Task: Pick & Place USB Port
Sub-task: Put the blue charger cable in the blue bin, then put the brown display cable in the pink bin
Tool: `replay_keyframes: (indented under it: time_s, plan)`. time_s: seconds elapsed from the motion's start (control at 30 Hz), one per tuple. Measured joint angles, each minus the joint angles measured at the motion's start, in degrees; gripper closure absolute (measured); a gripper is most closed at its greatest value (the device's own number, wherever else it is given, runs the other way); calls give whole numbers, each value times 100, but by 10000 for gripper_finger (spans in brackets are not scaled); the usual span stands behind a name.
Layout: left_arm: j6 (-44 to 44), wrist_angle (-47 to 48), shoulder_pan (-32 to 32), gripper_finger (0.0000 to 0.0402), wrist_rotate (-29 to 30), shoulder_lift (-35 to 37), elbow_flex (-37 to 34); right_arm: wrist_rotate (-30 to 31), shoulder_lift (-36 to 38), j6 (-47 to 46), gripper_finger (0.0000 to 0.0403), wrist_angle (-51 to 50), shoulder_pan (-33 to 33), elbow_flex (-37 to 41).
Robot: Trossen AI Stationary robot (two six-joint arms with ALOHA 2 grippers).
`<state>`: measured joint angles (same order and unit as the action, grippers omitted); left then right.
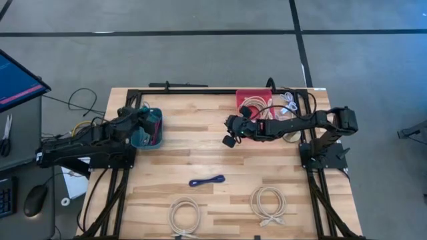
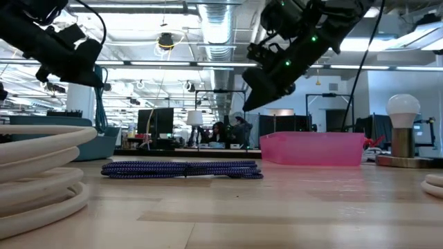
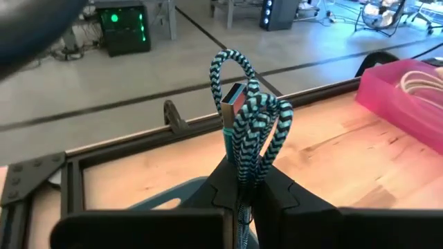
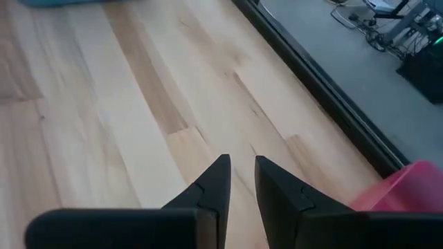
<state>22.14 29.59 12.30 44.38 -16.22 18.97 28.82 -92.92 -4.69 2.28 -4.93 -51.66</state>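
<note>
My left gripper (image 3: pixel 243 181) is shut on a teal-and-black braided USB cable (image 3: pixel 250 124), folded into a bundle with its metal plug (image 3: pixel 234 97) at the top. It hovers over the teal bin (image 1: pixel 148 137) at the table's left side. My right gripper (image 4: pixel 241 162) hangs above bare wood near the table's middle (image 1: pixel 230 131), left of the pink bin (image 1: pixel 248 99); its fingers are a narrow gap apart and hold nothing. A dark blue cable (image 1: pixel 207 180) lies flat on the table between the arms, nearer the front edge. My left gripper pinches the bundled cable between its two fingers, on the folded strands (image 3: pixel 242 162) just below the plug. Several strands run through the hold. The loops and the plug stand up past the fingertips, and the bundle's lower end still hangs down to the bin.
Two white coiled cables (image 1: pixel 185 217) (image 1: pixel 268 203) lie near the front edge. The pink bin holds white cables (image 1: pixel 257 103). A black frame (image 1: pixel 200 91) runs round the table. A lamp bulb on a round base (image 2: pixel 401 131) stands at the right. Bare wood lies between the arms.
</note>
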Motion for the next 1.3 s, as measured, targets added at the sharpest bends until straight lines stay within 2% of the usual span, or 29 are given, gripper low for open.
replay_keyframes:
  time_s: [0.5,0.7,1.3]
  plan:
    - [1236,326,2,385,-55,-1279,68,0,0,57,344,275,-11,46]
    - [1394,385,0,384,-125,-1617,69,-16,0,59,344,273,-11,46]
    - [1263,189,2,244,-59,-1654,65,-20,0,60,344,291,-9,46]
